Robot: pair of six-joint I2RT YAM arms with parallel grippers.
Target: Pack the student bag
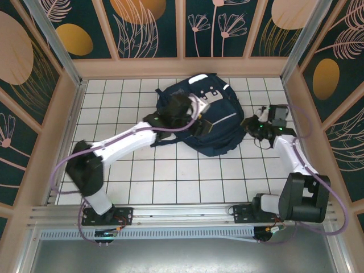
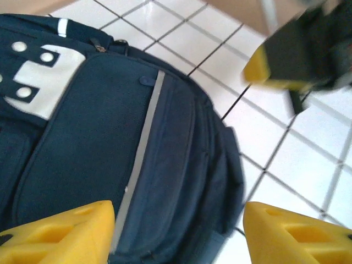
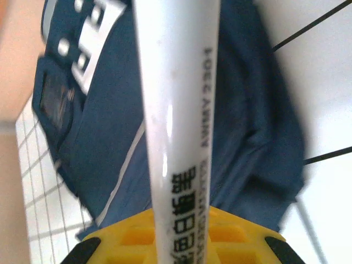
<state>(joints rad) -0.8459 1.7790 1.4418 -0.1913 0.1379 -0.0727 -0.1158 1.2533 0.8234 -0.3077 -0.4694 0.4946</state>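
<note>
The left gripper (image 1: 200, 108) hangs over the upper middle of the navy student bag (image 1: 220, 135). The bag's light grey dotted patch (image 1: 213, 91) lies just beyond its tip. The right gripper (image 1: 252, 125) sits low over the white tiled table (image 1: 170, 176), with the bag's edge just beside its tip. From above, neither gripper's jaw gap can be made out.

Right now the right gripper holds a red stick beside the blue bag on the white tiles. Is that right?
Not quite. The stick in the right gripper is white with black print, not red; the right wrist view shows it. It is beside the blue bag on the white tiles.
</note>
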